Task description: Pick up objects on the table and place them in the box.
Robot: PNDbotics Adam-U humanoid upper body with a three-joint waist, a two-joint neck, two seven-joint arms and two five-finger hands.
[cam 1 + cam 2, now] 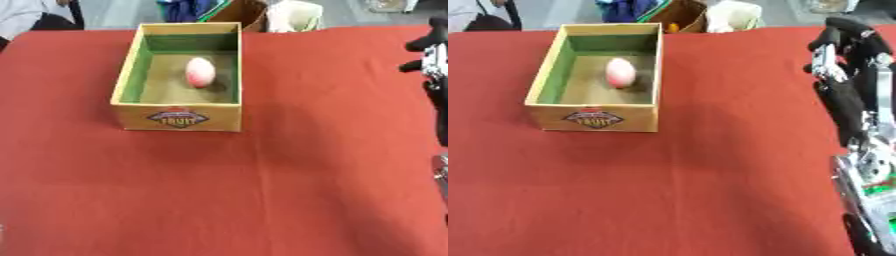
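Pink egg-shaped object (619, 72) lies in the box (592, 119), well apart from the right hand (846, 52), fingers seemingly curled, empty.

Fruit box with one egg-shaped object inside.

Open cardboard box (179, 118), tan outside, green inner walls, "FRUIT" label on near face, stands upright on the red cloth. Pink-and-white egg-shaped object (200, 72) lies on the box floor, toward the right wall, roughly mid-depth.
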